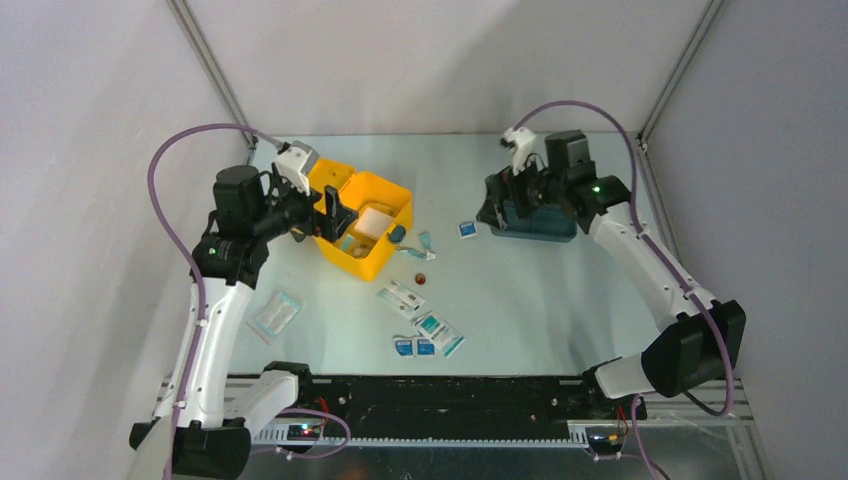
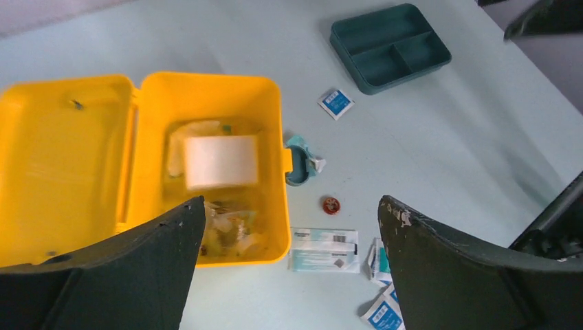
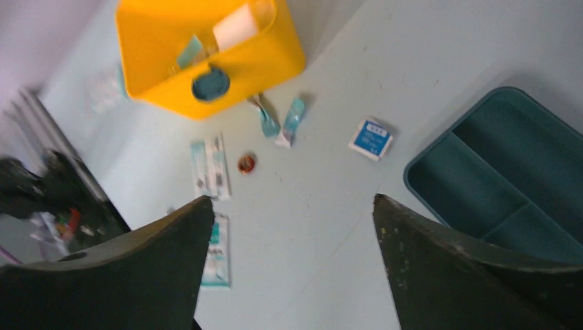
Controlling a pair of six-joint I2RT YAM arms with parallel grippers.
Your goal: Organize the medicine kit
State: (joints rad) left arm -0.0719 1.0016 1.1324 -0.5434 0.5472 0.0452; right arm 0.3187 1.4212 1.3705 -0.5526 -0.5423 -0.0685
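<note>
**Both hands wide open, the yellow box open on the left part of the table**

The medicine kit [image 2: 206,96], a bright yellow plastic box, stands on the left half of the pale table [image 1: 560,310]. Its lid [image 2: 62,151] is folded back flat, and its dark latch [image 2: 297,167] is on the front wall. Inside I see a white pad or roll [image 2: 221,160]. Beside it are some loose small things that are too blurred for me to name.

The left gripper [image 2: 290,201] hangs just over the box. Its two dark fingers stand far apart and there is nothing between them.

The right gripper [image 3: 292,198] is on the other side, at the left end of a dark teal tray [image 3: 509,172]. This tray has dividers and lies on the far right part of the table, well apart from the box. The fingers of this gripper are spread wide too, and they hold nothing.

Between the box and the tray lies a small blue and white packet [image 1: 467,229], nearer to the tray. Just beside the latch lie two teal strips [image 3: 278,117]. A small red round thing [image 2: 331,204] lies near them, a little toward the arms.

Closer to the arms I see long white packets [image 2: 324,249], and beside them a few more square packets [image 1: 425,340] with blue print. A clear packet [image 1: 277,312] lies alone, near the left arm.
</note>
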